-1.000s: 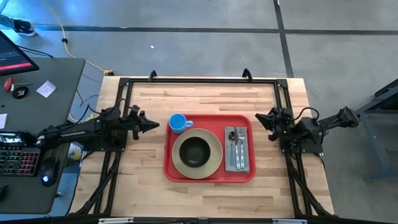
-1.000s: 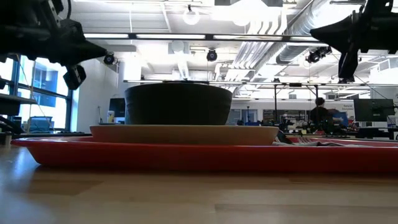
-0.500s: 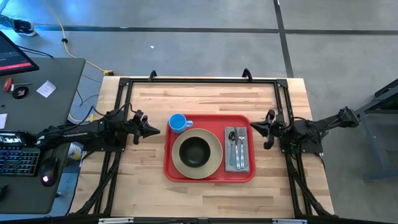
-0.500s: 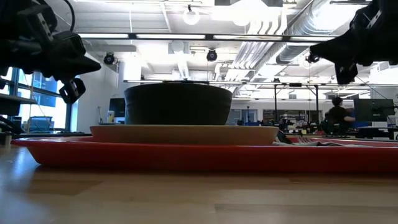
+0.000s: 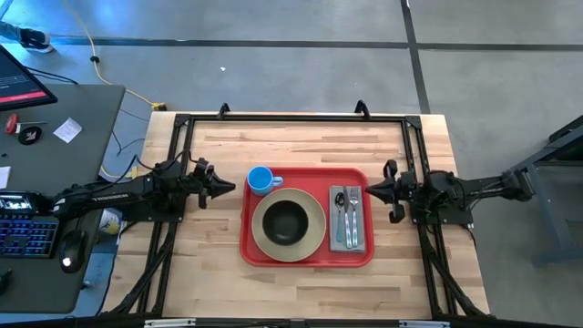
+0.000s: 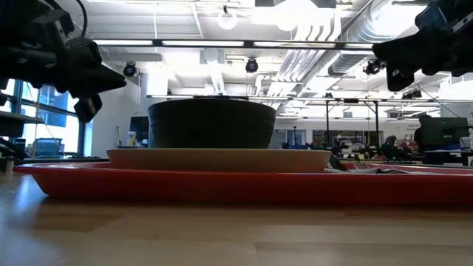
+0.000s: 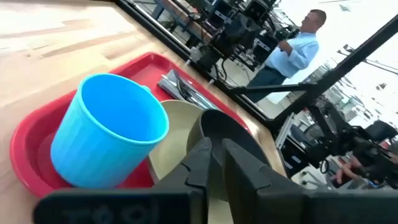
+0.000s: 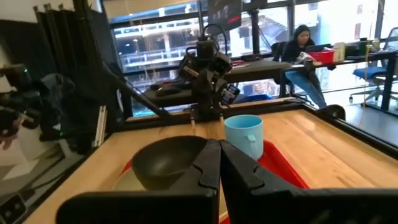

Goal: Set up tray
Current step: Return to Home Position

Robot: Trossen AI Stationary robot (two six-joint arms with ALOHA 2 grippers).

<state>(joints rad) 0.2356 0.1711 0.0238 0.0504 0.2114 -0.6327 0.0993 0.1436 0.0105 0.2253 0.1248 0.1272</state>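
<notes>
The red tray [image 5: 351,259] lies in the middle of the wooden table. On it stand a blue cup [image 5: 260,179] at its far left corner, a beige plate [image 5: 315,225] with a dark bowl [image 5: 286,221] in it, and a grey napkin [image 5: 361,239] bearing a spoon [image 5: 339,210] and a fork [image 5: 352,208]. My left gripper [image 5: 230,188] hovers slightly open left of the tray, tips toward the cup [image 7: 112,134]. My right gripper [image 5: 368,190] hovers shut at the tray's right rim, beside the napkin, facing the bowl [image 8: 165,160] and the cup [image 8: 244,135].
A black frame [image 5: 291,117] runs along the table's far edge and both sides. Bare wood lies near and far of the tray. A desk with a keyboard [image 5: 25,235] stands left of the table. People sit and stand in the room beyond the table.
My right gripper has moved toward the table's near edge, along the tray's right rim, and has turned about its axis while staying above the table. My left gripper has dipped slightly and stays beside the tray's left edge. Nothing on the tray has moved.
</notes>
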